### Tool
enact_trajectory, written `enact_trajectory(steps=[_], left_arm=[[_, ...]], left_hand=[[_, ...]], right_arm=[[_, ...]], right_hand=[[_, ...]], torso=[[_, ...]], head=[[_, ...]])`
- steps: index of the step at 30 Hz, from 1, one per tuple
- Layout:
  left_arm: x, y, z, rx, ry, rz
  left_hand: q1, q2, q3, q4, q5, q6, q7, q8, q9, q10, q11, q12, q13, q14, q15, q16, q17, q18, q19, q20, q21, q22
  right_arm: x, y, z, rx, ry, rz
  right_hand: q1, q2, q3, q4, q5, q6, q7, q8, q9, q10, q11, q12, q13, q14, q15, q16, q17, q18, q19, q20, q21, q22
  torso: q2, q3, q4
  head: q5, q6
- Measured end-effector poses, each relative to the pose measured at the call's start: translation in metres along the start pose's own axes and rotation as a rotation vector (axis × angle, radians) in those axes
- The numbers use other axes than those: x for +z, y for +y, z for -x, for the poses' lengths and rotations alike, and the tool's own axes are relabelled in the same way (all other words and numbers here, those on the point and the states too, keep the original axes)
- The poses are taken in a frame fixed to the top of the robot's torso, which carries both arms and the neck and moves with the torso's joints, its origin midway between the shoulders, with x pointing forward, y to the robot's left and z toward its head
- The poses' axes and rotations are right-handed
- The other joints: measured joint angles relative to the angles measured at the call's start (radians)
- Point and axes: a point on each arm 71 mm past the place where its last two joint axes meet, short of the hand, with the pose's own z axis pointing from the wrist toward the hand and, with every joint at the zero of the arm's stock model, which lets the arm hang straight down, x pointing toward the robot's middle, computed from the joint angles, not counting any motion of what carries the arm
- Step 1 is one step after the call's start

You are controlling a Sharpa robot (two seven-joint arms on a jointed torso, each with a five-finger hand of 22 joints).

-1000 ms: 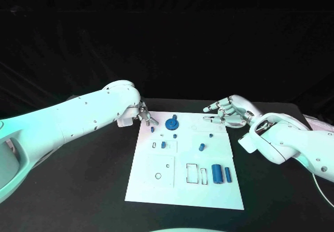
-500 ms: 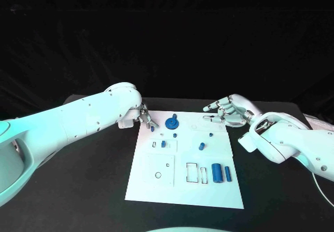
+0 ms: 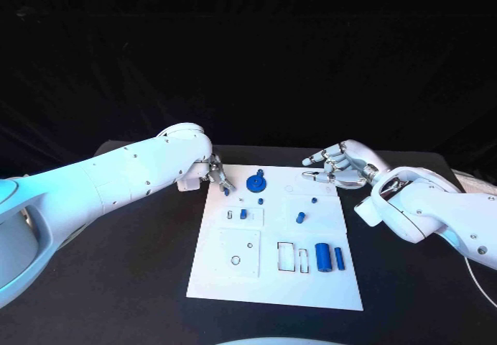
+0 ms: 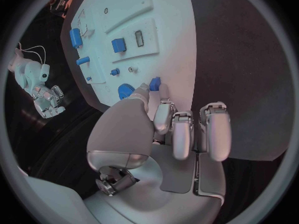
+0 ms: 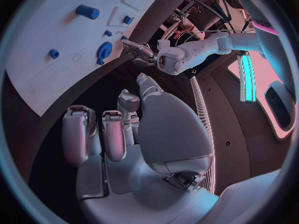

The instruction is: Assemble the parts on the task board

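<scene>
In the head view the white task board (image 3: 311, 287) lies in the middle of the black table (image 3: 124, 287). The left hand (image 3: 217, 176) is at the board's far left corner, its fingertips open just above a small blue part (image 3: 227, 191) near the board's edge. Beside it, near the far edge, a blue gear (image 3: 257, 185) lies flat with a small blue peg (image 3: 260, 174) just behind it. Further in sit a small blue block (image 3: 243, 214) and a short blue pin (image 3: 299, 218), and near the right edge 2 blue cylinders (image 3: 323, 255) lie side by side. The right hand (image 3: 339, 167) hovers above the board's far right corner, fingers spread and curved, holding nothing. In the left wrist view the left hand (image 4: 162, 129) has its thumb and a finger either side of the small blue part (image 4: 155, 83) at the board's rim (image 4: 181, 59), the gear (image 4: 125, 90) close by; the other fingers hang straight over the dark table. In the right wrist view the right hand (image 5: 124, 129) is empty with fingers apart, above the table beside the board (image 5: 44, 84); the gear (image 5: 104, 50) and the left hand (image 5: 138, 52) are visible across it.
</scene>
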Motion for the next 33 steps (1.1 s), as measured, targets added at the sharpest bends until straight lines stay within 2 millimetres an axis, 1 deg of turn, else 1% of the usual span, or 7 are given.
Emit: enact_trajectory(steps=[4,7,9,12,22,29,33], left_arm=[[0.000,-0.001,0.000,-0.001,0.001,-0.006],[0.000,-0.001,0.000,-0.001,0.001,-0.010],[0.000,-0.001,0.000,-0.002,0.002,-0.014],[0.000,-0.002,0.000,-0.002,0.005,-0.020],[-0.005,-0.001,-0.007,-0.005,0.011,-0.048],[-0.017,0.003,-0.012,-0.029,0.000,-0.082],[-0.026,0.006,-0.015,-0.054,-0.017,-0.093]], left_hand=[[0.042,0.010,0.032,-0.021,0.000,0.000,0.000,0.004,-0.002,0.000,0.000,0.000,0.002,0.000,0.000,0.000,0.000,0.000,0.000,0.000,0.000,0.000],[0.080,0.014,0.085,-0.049,0.000,-0.003,-0.002,-0.002,-0.009,0.001,-0.001,0.001,0.002,0.000,0.000,0.000,0.000,0.000,-0.001,-0.001,0.000,0.000],[0.095,-0.001,0.141,-0.074,-0.003,-0.010,0.002,-0.001,-0.009,0.001,-0.001,0.001,0.002,-0.002,-0.002,0.000,0.000,0.000,-0.004,-0.004,0.000,0.000],[0.101,-0.007,0.217,-0.091,-0.008,-0.016,0.008,0.009,-0.008,0.001,-0.001,0.001,-0.001,-0.002,-0.002,0.000,0.000,0.000,-0.004,-0.004,0.000,0.000],[0.104,-0.010,0.266,-0.045,-0.028,-0.019,0.004,0.017,-0.008,0.006,0.002,0.001,-0.006,-0.002,-0.002,0.000,0.000,0.000,-0.004,-0.004,0.000,0.000],[0.088,-0.025,0.281,-0.039,-0.028,-0.019,0.004,0.030,-0.007,0.008,0.000,0.005,-0.001,-0.002,-0.002,0.000,0.000,0.000,-0.004,-0.004,0.000,0.000],[0.079,-0.034,0.301,-0.049,-0.029,-0.019,0.004,0.035,-0.007,0.015,-0.008,0.012,0.007,-0.002,-0.002,0.000,0.000,0.000,-0.004,-0.004,0.000,0.000]], right_arm=[[0.000,0.000,0.000,0.000,0.000,0.000],[0.000,0.000,0.000,0.000,0.001,0.000],[0.000,0.000,0.000,0.000,0.001,0.000],[0.000,0.000,0.000,0.000,0.001,0.001],[0.001,0.000,-0.001,0.000,0.002,0.001],[0.001,0.000,0.000,0.000,0.001,0.000],[0.000,-0.001,0.000,0.000,0.001,-0.001]], right_hand=[[0.000,0.000,0.000,0.000,0.000,0.000,0.000,0.000,0.000,0.000,0.000,0.000,0.000,0.000,0.000,0.000,0.000,0.000,0.000,0.000,0.000,0.000],[0.000,0.000,0.000,0.000,0.000,0.000,0.000,0.000,0.000,0.000,0.000,0.000,0.000,0.000,0.000,0.000,0.000,0.000,0.000,0.000,0.000,0.000],[0.000,0.000,0.000,0.000,0.000,0.000,0.000,0.000,0.000,0.000,0.000,0.000,0.000,0.000,0.000,0.000,0.000,0.000,0.000,0.000,0.000,0.000],[0.000,0.000,0.000,0.000,0.000,0.000,0.000,0.000,0.000,0.000,0.000,0.000,0.000,0.000,0.000,0.000,0.000,0.000,0.000,0.000,0.000,0.000],[0.000,0.000,0.000,0.000,0.000,0.000,0.000,0.000,0.000,0.000,0.000,0.000,0.000,0.000,0.000,0.000,0.000,0.000,0.000,0.000,0.000,0.000],[0.000,0.000,0.000,0.000,0.000,0.000,0.000,0.000,0.000,0.000,0.000,0.000,0.000,0.000,0.000,0.000,0.000,0.000,0.000,0.000,0.000,0.000],[0.000,0.000,0.000,0.000,0.000,0.000,0.000,0.000,0.000,0.000,0.000,0.000,0.000,0.000,0.000,0.000,0.000,0.000,0.000,0.000,0.000,0.000]], torso=[[0.000,0.0001,0.0001],[0.000,0.0001,0.0000],[0.000,0.0001,0.0000],[0.000,0.0001,-0.0003],[-0.001,0.0006,0.0004],[-0.004,0.0020,0.0023],[-0.007,0.0037,0.0046]], head=[[0.000,-0.001],[-0.001,-0.002],[-0.001,-0.002],[-0.001,-0.004],[-0.002,-0.005],[0.001,-0.005],[0.002,-0.006]])
